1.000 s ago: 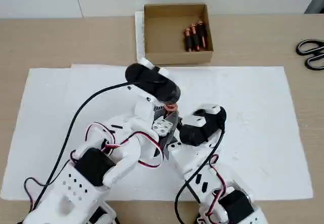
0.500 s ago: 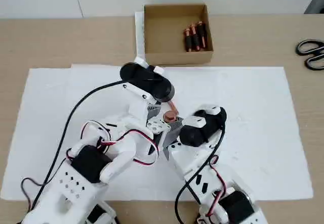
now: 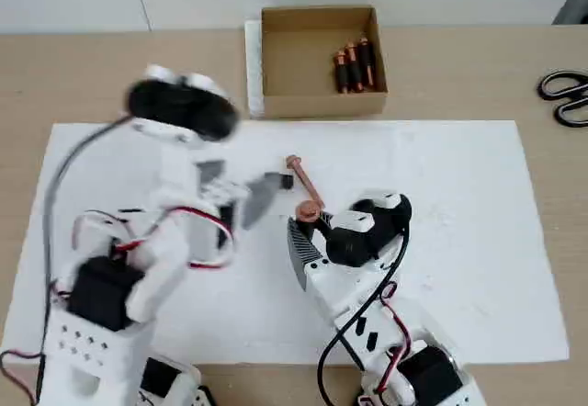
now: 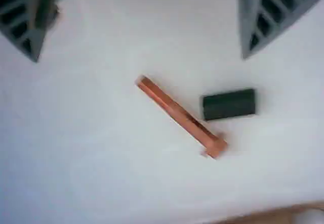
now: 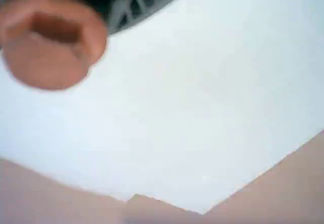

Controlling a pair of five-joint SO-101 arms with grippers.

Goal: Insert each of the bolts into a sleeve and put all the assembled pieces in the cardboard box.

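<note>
The tan worktop (image 3: 92,75) carries a wide sheet of white paper (image 3: 459,204), and both arms stand over its near half.

The left arm stands over the left part of the sheet. Its end effector (image 4: 139,51) is released, the two grey fingers (image 4: 263,16) spread wide above the paper with nothing between them. The right arm rises from the near edge towards the middle of the sheet. Its end effector (image 3: 306,215) is clenched on a second bolt (image 5: 50,41), whose copper head shows at the tip, hard against the ribbed grey finger (image 5: 136,3).

The cardboard box (image 3: 317,105) sits on the worktop at the far edge of the paper, open side up. A cluster of assembled pieces (image 3: 354,64), black sleeves with copper ends, lies side by side against its right wall. Scissors (image 3: 562,94) lie on the bare worktop far to the right, well apart from everything else.

A loose bolt (image 3: 303,182) lies flat on the paper between the box and the right end effector, slanted, its head towards the box. A loose black sleeve (image 4: 229,104) lies flat just beside the shank near the head, on the side towards the left arm; whether the two touch cannot be told.
</note>
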